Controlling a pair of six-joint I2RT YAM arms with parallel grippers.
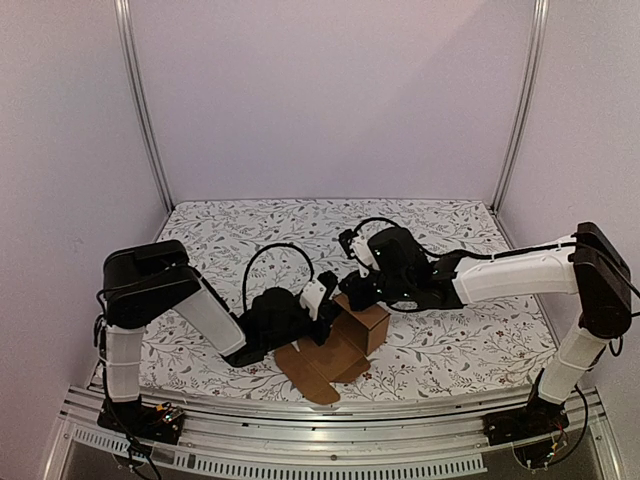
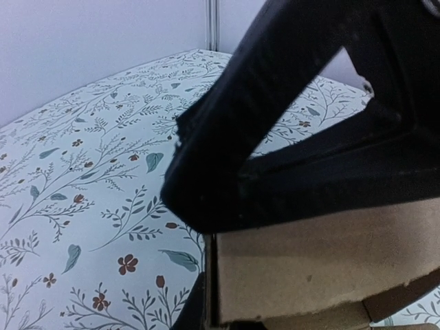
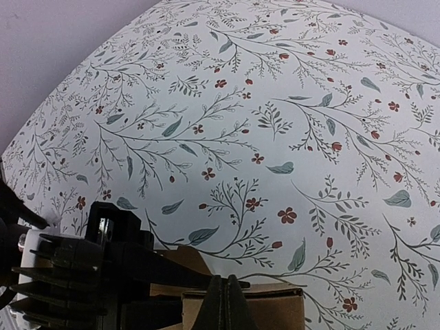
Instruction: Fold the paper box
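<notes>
Sitting near the front middle of the tabletop [image 1: 240, 235], the paper box [image 1: 352, 335] was half formed, one end raised into walls, its flaps lying flat toward the near edge; the left claw [image 1: 326, 312] appeared clamped on an upright wall, probably to steady it for folding. The right claw [image 1: 350, 292] hovered at the box's far top edge, seemingly placed to press a panel inward; it was shut.
</notes>
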